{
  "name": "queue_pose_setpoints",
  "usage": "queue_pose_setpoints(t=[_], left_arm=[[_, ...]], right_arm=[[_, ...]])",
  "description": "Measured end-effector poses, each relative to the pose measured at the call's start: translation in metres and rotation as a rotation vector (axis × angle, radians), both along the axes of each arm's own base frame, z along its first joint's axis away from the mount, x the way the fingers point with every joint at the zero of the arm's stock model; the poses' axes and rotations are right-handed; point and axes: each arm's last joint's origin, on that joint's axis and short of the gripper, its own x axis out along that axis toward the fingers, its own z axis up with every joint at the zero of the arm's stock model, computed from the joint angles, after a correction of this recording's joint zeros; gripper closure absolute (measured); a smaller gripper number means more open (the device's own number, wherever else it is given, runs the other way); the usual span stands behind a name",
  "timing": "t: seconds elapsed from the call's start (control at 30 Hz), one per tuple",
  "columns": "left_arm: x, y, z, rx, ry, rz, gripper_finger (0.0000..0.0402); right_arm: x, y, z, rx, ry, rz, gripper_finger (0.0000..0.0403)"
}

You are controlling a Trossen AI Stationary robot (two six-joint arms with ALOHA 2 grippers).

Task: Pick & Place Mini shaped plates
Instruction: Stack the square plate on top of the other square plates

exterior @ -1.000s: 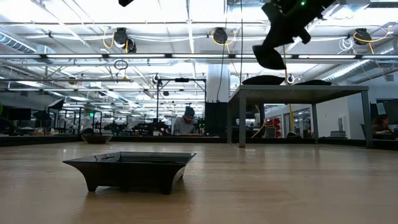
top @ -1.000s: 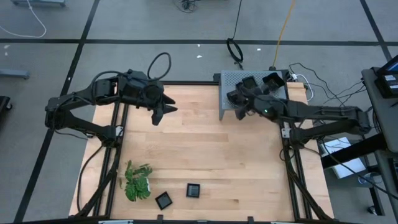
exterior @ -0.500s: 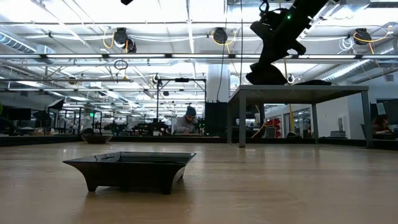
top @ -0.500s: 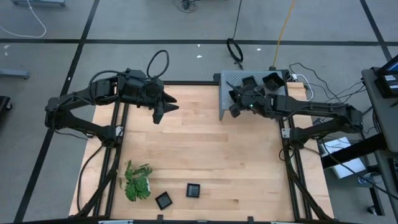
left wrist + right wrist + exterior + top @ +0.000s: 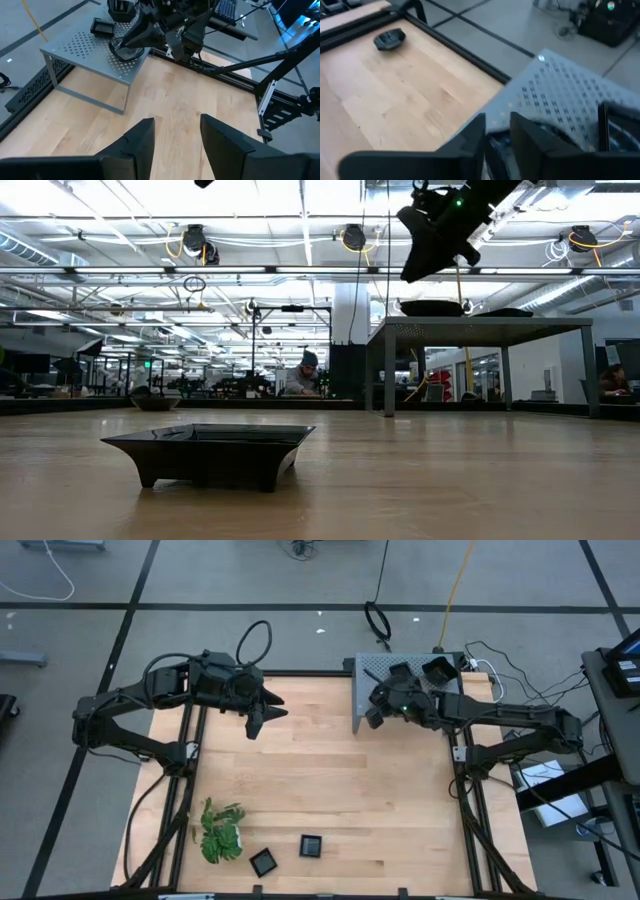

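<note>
My right gripper (image 5: 374, 718) (image 5: 412, 272) hovers open above the near-left corner of the grey perforated stand (image 5: 366, 675). A round black plate (image 5: 432, 307) (image 5: 122, 50) lies flat on the stand top just below it, just released. Two more black plates (image 5: 398, 672) (image 5: 437, 669) rest farther back on the stand. Two square black plates (image 5: 263, 861) (image 5: 311, 846) sit on the table near its near edge; one (image 5: 207, 450) shows close in the low view. My left gripper (image 5: 268, 718) (image 5: 177, 120) waits open and empty above the table's far left.
A green leafy plant (image 5: 220, 832) lies at the table's near left beside the two square plates. A small dark dish (image 5: 390, 39) (image 5: 155, 402) rests on the wood by the far edge. Bare wood (image 5: 340, 780) spreads across the table's middle. People sit in the room behind.
My right gripper, carrying a dark plate, went down onto the stand top. It let go and rose. The round plate now lies on the stand below it.
</note>
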Motion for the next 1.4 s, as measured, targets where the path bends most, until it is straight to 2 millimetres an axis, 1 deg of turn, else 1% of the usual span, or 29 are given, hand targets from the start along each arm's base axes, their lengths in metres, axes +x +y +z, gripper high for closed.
queue_pose_setpoints(t=[0.13, 0.2, 0.27, 0.33, 0.4, 0.53, 0.67, 0.77, 0.83, 1.1, 1.23, 1.4], left_arm=[[0.000, 0.000, 0.000, 0.000, 0.003, 0.000, 0.0240], [-0.001, 0.000, -0.001, -0.002, 0.015, -0.001, 0.0240], [-0.002, 0.000, -0.003, -0.006, 0.040, -0.001, 0.0240], [-0.004, -0.001, -0.008, -0.015, 0.090, -0.001, 0.0240], [-0.005, -0.002, -0.015, -0.030, 0.168, -0.003, 0.0240], [-0.011, -0.004, -0.030, -0.079, 0.344, 0.004, 0.0240], [-0.019, -0.008, -0.040, -0.121, 0.488, 0.009, 0.0241], [-0.023, -0.012, -0.042, -0.127, 0.528, -0.001, 0.0240], [-0.023, -0.013, -0.042, -0.124, 0.533, -0.001, 0.0240], [-0.024, -0.017, -0.041, -0.109, 0.527, -0.021, 0.0240], [-0.024, -0.019, -0.041, -0.105, 0.527, -0.032, 0.0240], [-0.024, -0.022, -0.041, -0.099, 0.528, -0.043, 0.0240]], right_arm=[[0.002, 0.003, 0.008, -0.061, -0.033, 0.053, 0.0283], [0.004, 0.007, 0.014, -0.102, -0.061, 0.087, 0.0268], [0.006, 0.011, 0.018, -0.135, -0.073, 0.160, 0.0259], [0.010, 0.018, 0.022, -0.144, -0.105, 0.274, 0.0255], [0.013, 0.025, 0.024, -0.118, -0.133, 0.394, 0.0256], [0.020, 0.043, 0.016, -0.023, -0.146, 0.580, 0.0264], [0.026, 0.064, -0.002, 0.039, -0.102, 0.716, 0.0270], [0.031, 0.081, -0.019, 0.071, -0.036, 0.785, 0.0270], [0.039, 0.089, -0.025, 0.095, -0.062, 0.795, 0.0269], [0.070, 0.105, -0.053, 0.281, -0.136, 0.832, 0.0270], [0.082, 0.125, -0.080, 0.372, -0.075, 0.940, 0.0269], [0.094, 0.161, -0.118, 0.362, -0.008, 1.137, 0.0270]])
